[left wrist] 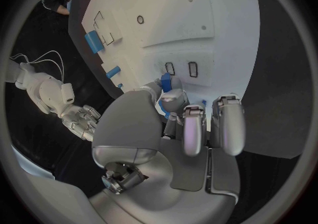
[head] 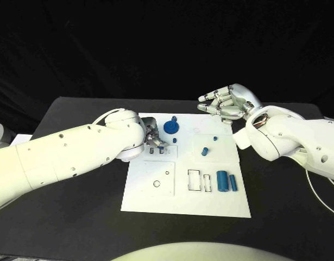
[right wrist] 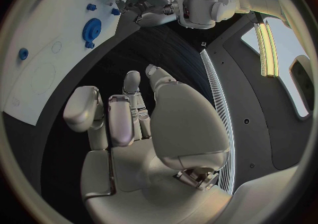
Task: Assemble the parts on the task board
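Pinching a small blue part (left wrist: 166, 82) in its fingertips, the left robot hand (head: 152, 137) sits over the board (head: 147, 196) near the gear (head: 171, 128). The right robot hand (head: 228, 101) hovers beyond the board's far edge, fingers curled and empty, above the tabletop (head: 73, 217).

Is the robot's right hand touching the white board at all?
Apart. In the head view the right hand is raised beyond the task board's far right corner, fingers curled, the lower ones overlapping the board in view; the right wrist view shows dark table between hand and board.
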Available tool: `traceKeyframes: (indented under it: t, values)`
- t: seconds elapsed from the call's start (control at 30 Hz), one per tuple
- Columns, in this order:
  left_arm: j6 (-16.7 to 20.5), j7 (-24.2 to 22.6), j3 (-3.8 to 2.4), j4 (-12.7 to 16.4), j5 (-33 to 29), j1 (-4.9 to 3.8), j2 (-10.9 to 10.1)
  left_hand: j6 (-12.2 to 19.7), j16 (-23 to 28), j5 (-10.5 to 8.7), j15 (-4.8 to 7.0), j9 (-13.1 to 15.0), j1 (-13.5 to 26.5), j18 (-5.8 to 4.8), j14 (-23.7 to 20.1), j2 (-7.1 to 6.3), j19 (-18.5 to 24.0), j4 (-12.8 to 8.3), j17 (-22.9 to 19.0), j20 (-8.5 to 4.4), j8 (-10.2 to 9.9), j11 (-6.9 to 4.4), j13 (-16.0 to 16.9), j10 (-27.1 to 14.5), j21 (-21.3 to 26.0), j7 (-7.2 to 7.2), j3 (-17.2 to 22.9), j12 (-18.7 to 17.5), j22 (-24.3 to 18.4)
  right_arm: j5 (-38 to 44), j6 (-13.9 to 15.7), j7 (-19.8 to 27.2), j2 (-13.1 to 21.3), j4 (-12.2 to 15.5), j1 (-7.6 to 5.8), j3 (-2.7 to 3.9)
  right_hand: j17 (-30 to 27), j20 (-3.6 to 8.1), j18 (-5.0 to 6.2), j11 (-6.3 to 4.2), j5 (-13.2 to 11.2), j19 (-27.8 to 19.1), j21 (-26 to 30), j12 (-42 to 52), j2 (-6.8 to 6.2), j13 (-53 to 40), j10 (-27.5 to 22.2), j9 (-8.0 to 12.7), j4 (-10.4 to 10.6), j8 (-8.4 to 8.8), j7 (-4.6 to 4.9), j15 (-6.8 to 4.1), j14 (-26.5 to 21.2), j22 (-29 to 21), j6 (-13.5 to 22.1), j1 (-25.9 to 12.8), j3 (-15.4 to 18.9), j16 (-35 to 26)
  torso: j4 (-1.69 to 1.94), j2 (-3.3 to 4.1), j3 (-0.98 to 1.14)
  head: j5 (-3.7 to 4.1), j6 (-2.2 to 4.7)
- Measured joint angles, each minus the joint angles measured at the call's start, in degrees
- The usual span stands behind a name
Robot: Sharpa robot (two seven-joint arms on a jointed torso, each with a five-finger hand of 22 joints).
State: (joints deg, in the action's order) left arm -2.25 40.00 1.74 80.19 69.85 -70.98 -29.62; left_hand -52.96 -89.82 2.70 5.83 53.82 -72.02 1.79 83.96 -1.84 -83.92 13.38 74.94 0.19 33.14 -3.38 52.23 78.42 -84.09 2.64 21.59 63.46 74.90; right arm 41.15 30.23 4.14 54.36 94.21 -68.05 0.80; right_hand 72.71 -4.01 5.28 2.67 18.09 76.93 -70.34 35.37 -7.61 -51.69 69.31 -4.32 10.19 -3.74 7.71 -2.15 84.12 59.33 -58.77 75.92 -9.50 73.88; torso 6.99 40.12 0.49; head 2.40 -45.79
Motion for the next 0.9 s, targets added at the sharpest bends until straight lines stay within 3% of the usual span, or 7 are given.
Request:
traceKeyframes:
  t: [0.43, 0.9]
  values:
    - [-2.78, 0.01, 0.02, -1.08, -0.66, 0.06, 0.48, -0.22, 0.00, -0.12, 0.00, 0.17, 0.42, 0.00, 0.00, -0.42, 0.00, -0.23, -0.01, 0.00, -0.01, 0.01, 0.00, 0.00, 0.00, -0.21, 0.22, 0.00, 0.00, 0.00, -0.05, 0.01, -0.09, -0.02, 0.02, 0.00, 0.00, 0.00, 0.00, 0.00, 0.00, 0.00, 0.00, 0.00, 0.00, 0.00, 0.00, 0.01, 0.00, 0.00, 0.00, 0.00, 0.00, 0.00, 0.00, 0.00, 0.00, 0.00, -0.02, -0.01, -0.01, -0.08, -0.15]
    - [-2.96, -0.02, -0.05, -1.23, 0.26, 0.40, 0.84, -0.30, 0.00, 0.07, 0.00, 0.18, 0.41, 0.00, 0.00, -0.41, 0.00, -0.43, -0.01, 0.00, -0.15, 0.02, 0.01, -0.01, 0.00, -0.28, 0.42, 0.00, 0.00, 0.00, -0.12, 0.05, -0.11, -0.02, 0.04, 0.00, 0.00, 0.00, 0.00, 0.01, 0.00, 0.00, 0.00, 0.00, 0.00, -0.01, 0.01, 0.01, 0.00, 0.00, 0.00, 0.00, 0.00, 0.00, 0.00, 0.00, 0.00, 0.00, -0.03, -0.01, 0.00, -0.04, -0.23]
